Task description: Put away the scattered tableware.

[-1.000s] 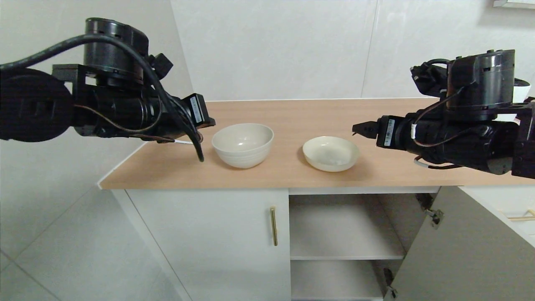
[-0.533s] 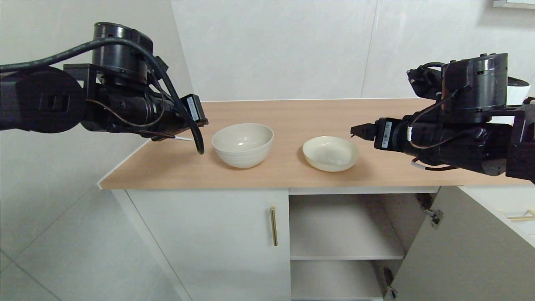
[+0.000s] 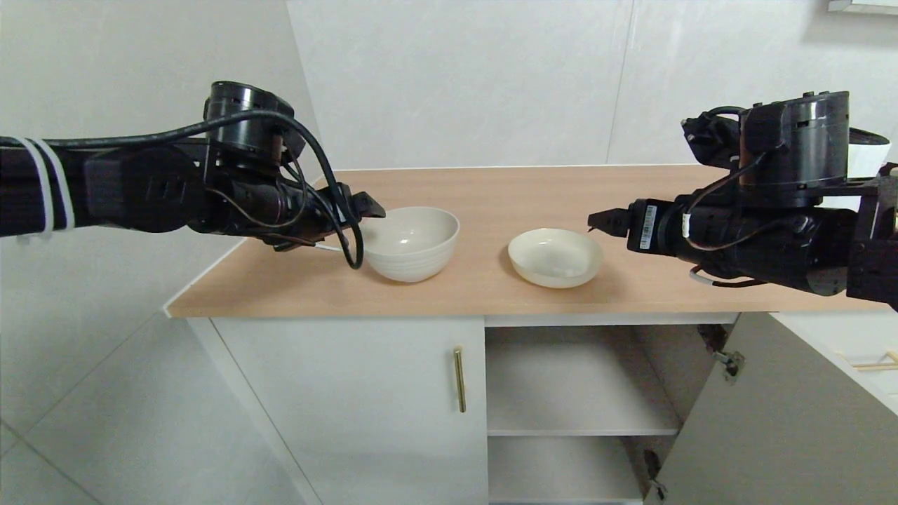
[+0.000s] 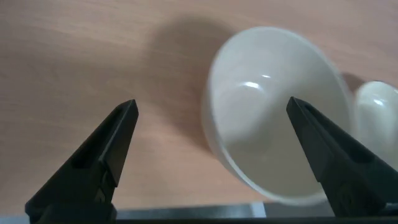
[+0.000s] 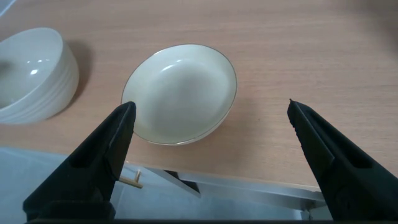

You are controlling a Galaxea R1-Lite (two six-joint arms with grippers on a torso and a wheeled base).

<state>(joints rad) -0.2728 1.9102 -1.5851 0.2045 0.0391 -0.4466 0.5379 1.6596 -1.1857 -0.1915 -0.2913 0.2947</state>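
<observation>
Left gripper (image 4: 211,104): fingers spread wide, nothing held. Deep bowl (image 3: 408,242) on worktop (image 3: 491,196), its left rim partly hidden behind them. Right gripper (image 5: 209,106): fingers wide, empty, near shallow bowl (image 3: 555,257).

Glossy ceramic bowl (image 3: 408,242), dish (image 3: 555,257); matt wood-grain countertop (image 3: 491,193).

I'm looking at a wooden countertop (image 3: 505,189) with two pieces sitting directly on it: a deep ribbed bowl (image 3: 407,243) toward the left and a shallow dish (image 3: 555,257) (fine line round its rim) right of it, both upright and apart.
</observation>
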